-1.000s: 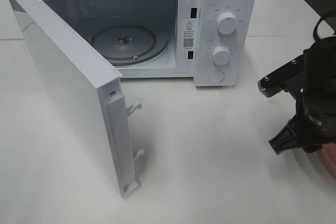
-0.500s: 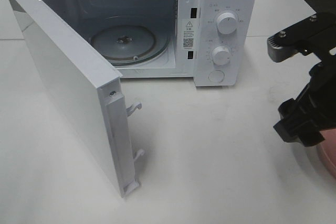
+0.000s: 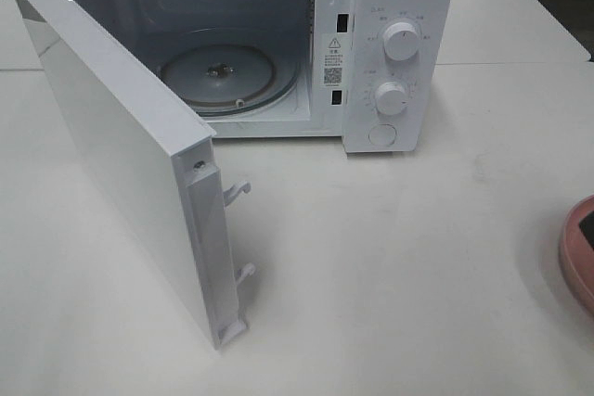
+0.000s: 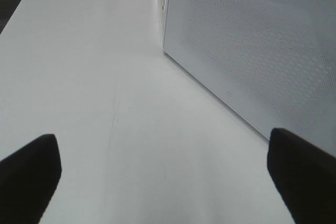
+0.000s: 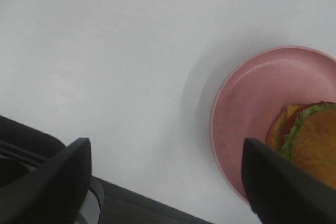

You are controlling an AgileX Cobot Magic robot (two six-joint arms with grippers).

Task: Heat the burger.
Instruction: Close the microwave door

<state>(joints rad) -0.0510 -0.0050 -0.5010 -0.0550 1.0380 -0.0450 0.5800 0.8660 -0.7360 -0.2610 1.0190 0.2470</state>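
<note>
Burger on its pink plate sits right of the microwave, near the worktop edge. Right gripper, fingers wide and empty, has almost left the overhead view; left gripper hangs wide beside the open door. Pickup remains.

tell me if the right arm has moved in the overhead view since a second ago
Yes. It stood on the table right of the microwave, rose toward the upper right, and has now almost left the view, baring the pink plate at the right edge.
</note>
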